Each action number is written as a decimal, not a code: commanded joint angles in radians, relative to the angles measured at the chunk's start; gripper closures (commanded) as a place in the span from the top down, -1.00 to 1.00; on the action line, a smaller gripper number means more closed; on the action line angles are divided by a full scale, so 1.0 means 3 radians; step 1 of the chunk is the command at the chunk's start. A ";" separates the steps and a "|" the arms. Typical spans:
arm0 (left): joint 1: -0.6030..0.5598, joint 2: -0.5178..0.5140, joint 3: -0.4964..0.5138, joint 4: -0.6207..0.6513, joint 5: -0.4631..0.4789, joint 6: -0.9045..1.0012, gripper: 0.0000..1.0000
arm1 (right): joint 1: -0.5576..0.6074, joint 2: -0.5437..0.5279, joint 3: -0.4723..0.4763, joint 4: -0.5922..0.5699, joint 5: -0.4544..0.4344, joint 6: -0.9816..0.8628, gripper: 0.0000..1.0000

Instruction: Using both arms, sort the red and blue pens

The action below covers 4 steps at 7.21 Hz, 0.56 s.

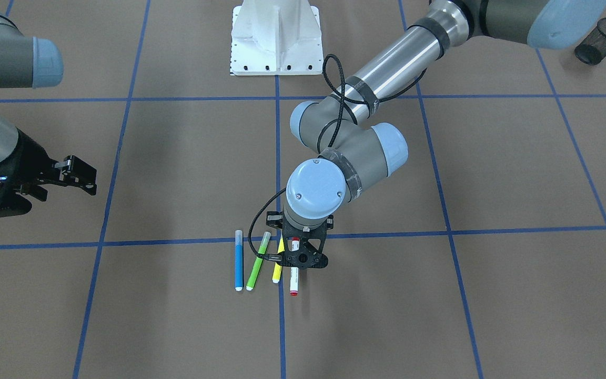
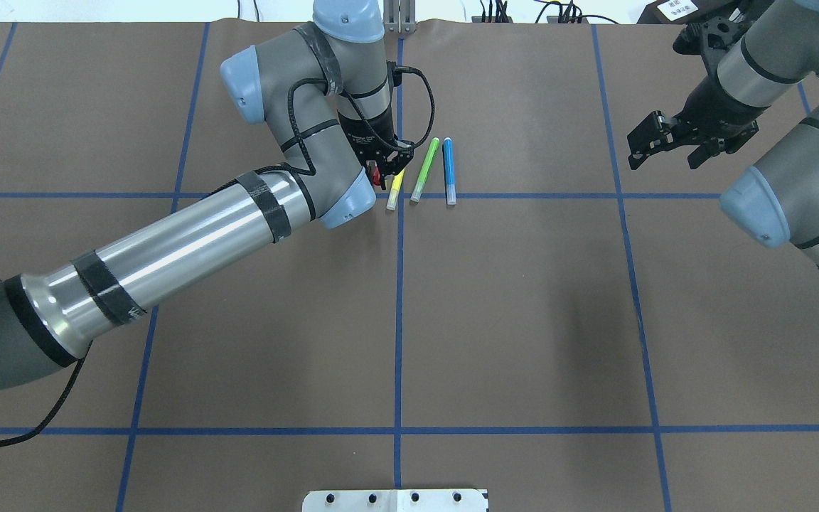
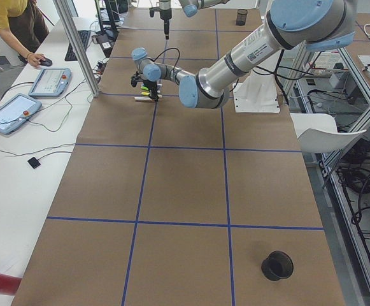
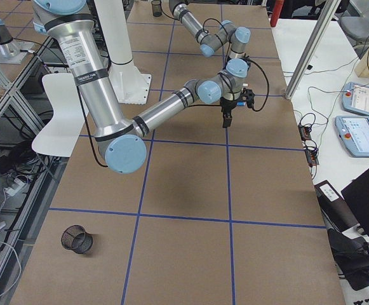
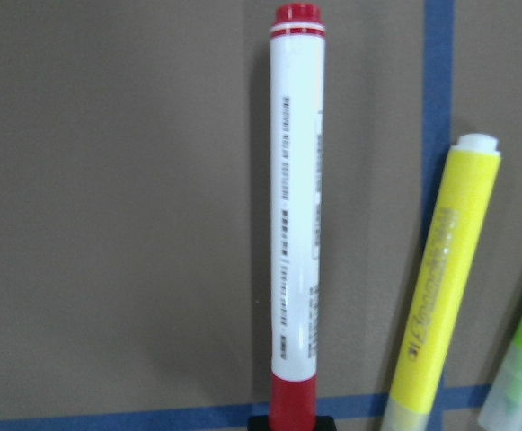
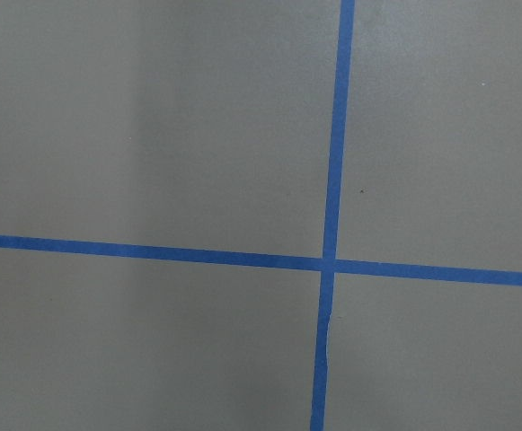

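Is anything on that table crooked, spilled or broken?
Nothing looks spilled or broken. The green highlighter lies slanted, nearer at one end to the straight blue pen beside it. The yellow highlighter leans a little too.

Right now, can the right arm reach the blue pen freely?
Probably yes. The blue pen lies at the row's end nearest the right gripper, with only bare table between them; the green highlighter and left gripper are beyond it.

Left hand (image 1: 294,253) lowered, clamped, right hand (image 1: 87,179) spread
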<state>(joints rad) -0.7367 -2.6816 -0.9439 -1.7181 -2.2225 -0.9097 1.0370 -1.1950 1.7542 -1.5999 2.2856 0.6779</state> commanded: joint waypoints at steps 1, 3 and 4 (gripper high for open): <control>-0.0009 0.0463 -0.1051 0.0641 -0.0021 0.0066 -1.00 | 0.0000 0.0000 0.0007 0.0000 0.0005 0.0000 1.00; -0.0014 0.1061 -0.2202 0.1347 -0.0021 0.0311 -1.00 | 0.0000 -0.0005 0.0012 0.0005 0.0005 0.0000 1.00; -0.0014 0.1444 -0.2800 0.1654 -0.0011 0.0459 -1.00 | 0.0000 -0.0010 0.0012 0.0005 0.0005 0.0000 1.00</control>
<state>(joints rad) -0.7405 -2.3790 -1.5676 -1.3367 -2.2281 -0.8226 1.0370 -1.1964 1.7573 -1.5989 2.2871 0.6780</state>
